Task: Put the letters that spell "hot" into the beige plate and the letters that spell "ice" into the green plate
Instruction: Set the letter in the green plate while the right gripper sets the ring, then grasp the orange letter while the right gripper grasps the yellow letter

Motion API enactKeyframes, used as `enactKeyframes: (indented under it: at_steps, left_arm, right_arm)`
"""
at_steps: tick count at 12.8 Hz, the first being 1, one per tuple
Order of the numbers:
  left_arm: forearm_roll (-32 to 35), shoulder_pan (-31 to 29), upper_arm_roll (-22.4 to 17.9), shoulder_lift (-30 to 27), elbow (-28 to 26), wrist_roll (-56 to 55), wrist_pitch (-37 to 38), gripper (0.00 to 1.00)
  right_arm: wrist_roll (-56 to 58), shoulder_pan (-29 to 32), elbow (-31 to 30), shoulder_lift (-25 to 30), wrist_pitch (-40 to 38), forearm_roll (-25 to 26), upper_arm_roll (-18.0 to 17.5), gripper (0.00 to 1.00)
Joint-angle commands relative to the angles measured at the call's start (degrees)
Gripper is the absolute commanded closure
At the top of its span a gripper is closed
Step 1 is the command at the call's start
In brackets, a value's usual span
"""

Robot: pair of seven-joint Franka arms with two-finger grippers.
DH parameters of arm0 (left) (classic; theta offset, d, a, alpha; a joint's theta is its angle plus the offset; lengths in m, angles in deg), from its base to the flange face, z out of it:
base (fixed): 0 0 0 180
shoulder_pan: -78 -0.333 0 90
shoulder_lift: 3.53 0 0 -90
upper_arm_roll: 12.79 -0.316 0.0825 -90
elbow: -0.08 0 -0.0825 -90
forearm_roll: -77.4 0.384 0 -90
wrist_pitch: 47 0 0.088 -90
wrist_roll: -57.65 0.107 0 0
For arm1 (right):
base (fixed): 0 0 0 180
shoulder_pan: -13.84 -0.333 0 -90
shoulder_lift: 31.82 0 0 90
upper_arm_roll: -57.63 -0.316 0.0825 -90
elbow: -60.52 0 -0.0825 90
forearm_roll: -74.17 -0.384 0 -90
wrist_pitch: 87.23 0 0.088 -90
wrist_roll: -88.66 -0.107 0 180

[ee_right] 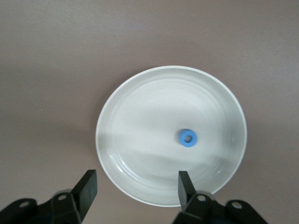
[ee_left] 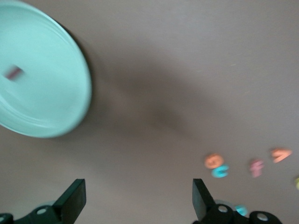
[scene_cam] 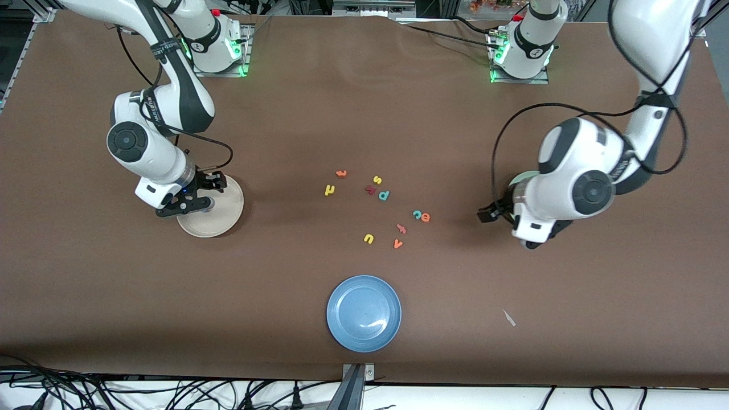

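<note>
Right wrist view: right hand (ee_right: 135, 186) open, empty, above blue o (ee_right: 187, 137) in beige plate (ee_right: 140, 116).

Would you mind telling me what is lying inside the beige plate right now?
Inside the beige plate, only the blue o shows, lying flat off the plate's middle. The open right gripper hangs over the plate's rim. From the front, that gripper covers part of the plate.
</note>
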Motion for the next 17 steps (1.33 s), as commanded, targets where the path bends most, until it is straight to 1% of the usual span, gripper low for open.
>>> enactKeyframes:
  at_steps: [1,2,4,5,6,8,9,11,12,15,16,17]
  left_arm:
    - [0.6,5.5,-0.5,5.3,0.4,-15.9,-10.4,0.01]
    - [2.8,7.1,-0.6,6.9,0.4,-20.7,-13.6,0.02]
    - [9.3,9.1,-0.6,10.2,0.4,-27.6,-15.1,0.02]
    - [11.6,9.4,-0.6,11.3,0.3,-30.1,-15.6,0.07]
    - [13.3,9.9,-0.6,12.2,-0.2,-32.7,-17.0,0.1]
    - [15.0,10.4,-0.6,12.9,-0.8,-36.0,-20.0,0.1]
    - [15.0,10.5,-0.6,13.1,-0.8,-36.5,-20.7,0.1]
    - [15.1,10.7,-0.6,13.8,-0.8,-37.3,-22.0,0.1]
    - [15.1,11.1,-0.7,14.2,-0.8,-37.3,-22.1,0.1]
    - [15.1,11.4,-0.7,14.6,-0.8,-38.1,-22.1,0.18]
    - [15.1,11.7,-0.8,14.9,-0.8,-38.2,-22.9,0.18]
    - [15.2,12.0,-0.9,15.4,-0.8,-38.6,-23.1,0.19]
  right_arm:
    - [-7.6,-0.1,-0.1,0.1,0.4,-1.7,-4.0,0.21]
    - [-13.2,-0.2,0.8,-0.7,0.5,-1.7,-6.2,0.21]
    - [-24.3,-0.9,3.6,-2.3,0.3,-1.7,-11.2,0.21]
    - [-29.7,-2.2,3.8,-2.9,0.5,-1.4,-12.2,0.21]
    - [-34.6,-4.3,4.3,-3.7,1.5,-1.1,-12.4,0.21]
    - [-42.5,-7.3,4.7,-5.1,4.7,0.1,-12.4,0.21]
    - [-46.7,-8.8,4.9,-6.2,6.2,1.6,-12.4,0.21]
    - [-57.3,-11.7,8.2,-9.9,6.9,8.4,-12.4,0.21]
    - [-60.6,-12.7,9.4,-11.4,7.0,11.1,-12.3,0.21]
    - [-64.7,-16.0,13.9,-16.4,7.2,13.7,-11.4,0.21]
    - [-66.1,-17.8,15.9,-18.2,7.1,14.2,-10.4,0.21]
    - [-66.8,-18.2,17.3,-19.7,7.2,15.2,-10.0,0.21]
